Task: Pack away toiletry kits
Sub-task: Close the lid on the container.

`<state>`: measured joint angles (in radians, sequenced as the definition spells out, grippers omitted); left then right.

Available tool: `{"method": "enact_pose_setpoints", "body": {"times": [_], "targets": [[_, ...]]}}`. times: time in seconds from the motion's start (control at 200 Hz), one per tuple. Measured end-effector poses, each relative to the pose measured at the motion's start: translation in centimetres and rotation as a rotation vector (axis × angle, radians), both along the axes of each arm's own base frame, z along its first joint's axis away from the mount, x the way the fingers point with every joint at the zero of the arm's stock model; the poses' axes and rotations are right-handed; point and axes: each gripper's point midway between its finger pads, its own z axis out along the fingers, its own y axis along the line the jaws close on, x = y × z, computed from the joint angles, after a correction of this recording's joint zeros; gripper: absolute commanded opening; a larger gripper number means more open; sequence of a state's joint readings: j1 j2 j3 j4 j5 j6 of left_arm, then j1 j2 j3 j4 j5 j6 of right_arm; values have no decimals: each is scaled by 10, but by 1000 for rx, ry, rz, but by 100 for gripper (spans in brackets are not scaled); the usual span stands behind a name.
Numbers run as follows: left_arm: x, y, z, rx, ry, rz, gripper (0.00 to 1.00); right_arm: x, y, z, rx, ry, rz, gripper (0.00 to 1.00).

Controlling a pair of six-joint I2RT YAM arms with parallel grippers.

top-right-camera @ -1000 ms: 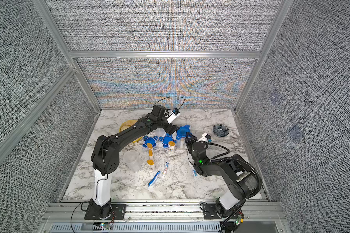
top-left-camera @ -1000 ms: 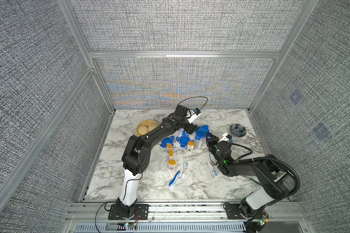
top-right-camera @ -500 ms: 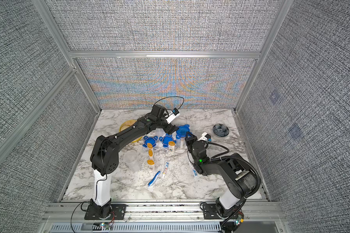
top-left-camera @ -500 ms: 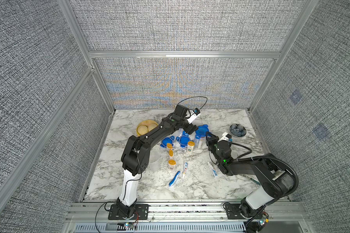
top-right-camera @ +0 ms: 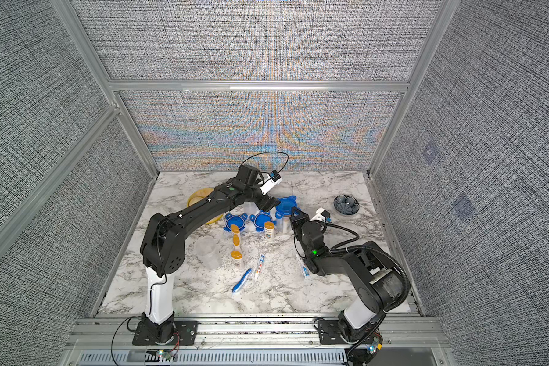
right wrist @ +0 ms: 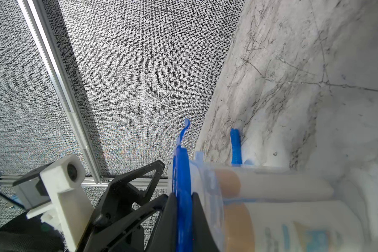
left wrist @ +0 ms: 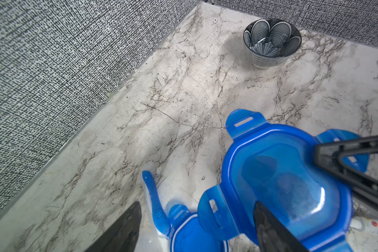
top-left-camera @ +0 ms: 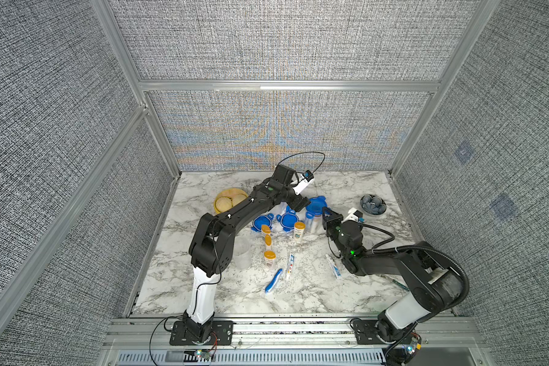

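1. Right fingers (right wrist: 170, 218) are clamped tight on the edge of the blue lid (left wrist: 286, 185), with the plastic pinched between both pads.
2. Left fingers (top-left-camera: 300, 204) are spread wide and grip nothing. They hang just over the same lid from the back-wall side. One finger crosses above the lid's rim; can't tell if it touches.
3. The blue lid sits on top of an upright clear jar (top-left-camera: 313, 221), toward the back middle of the marble surface (top-left-camera: 203, 294). Its tabs flare outward, not folded down.
4. Through the jar wall, the right wrist view shows an orange-capped bottle (right wrist: 292, 229) and a white tube-shaped item (right wrist: 282, 189). The label is too blurred to read.
5. Just beside that jar a blue toothbrush (left wrist: 155, 196) stands upright, seemingly in a second jar, which is hard to make out.
6. Two spare lids (top-left-camera: 262, 222) lie flat side by side on the steamer side of the lidded jar.
7. A loose bottle (top-left-camera: 299, 230) stands upright just in front of the spare lids. More orange caps (top-left-camera: 269, 255) sit in a row toward the front.
8. An empty jar (top-left-camera: 241, 253) stands near the left arm's elbow.
9. On the front half lie two toothpaste tubes (top-left-camera: 290, 266), well apart, and a folded toothbrush (top-left-camera: 273, 280).
10. The yellow steamer (top-left-camera: 222, 196) is at back left, partly under the left arm. The dark bowl (top-left-camera: 373, 204) is at back right, alone.
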<state>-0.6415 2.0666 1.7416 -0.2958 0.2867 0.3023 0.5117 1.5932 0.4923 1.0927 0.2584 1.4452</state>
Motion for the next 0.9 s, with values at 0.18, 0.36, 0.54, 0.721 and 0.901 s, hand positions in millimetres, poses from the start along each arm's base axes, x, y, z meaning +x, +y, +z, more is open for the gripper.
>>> {"method": "enact_pose_setpoints", "body": {"times": [0.18, 0.36, 0.54, 0.721, 0.901], "targets": [[0, 2, -2, 12, 4, 3, 80, -3, 1, 0, -25, 17, 7, 0], [6, -2, -4, 9, -8, 3, 78, -3, 0, -1, -35, 22, 4, 12], [7, -1, -5, 24, -21, 2, 77, -5, -2, 6, -42, 10, -3, 36], [9, 0, -5, 35, -33, 2, 77, -14, -13, 9, -108, 45, -16, 44], [8, 0, -4, 31, -29, -3, 77, -30, -31, 14, -197, 105, -40, 45]]}}
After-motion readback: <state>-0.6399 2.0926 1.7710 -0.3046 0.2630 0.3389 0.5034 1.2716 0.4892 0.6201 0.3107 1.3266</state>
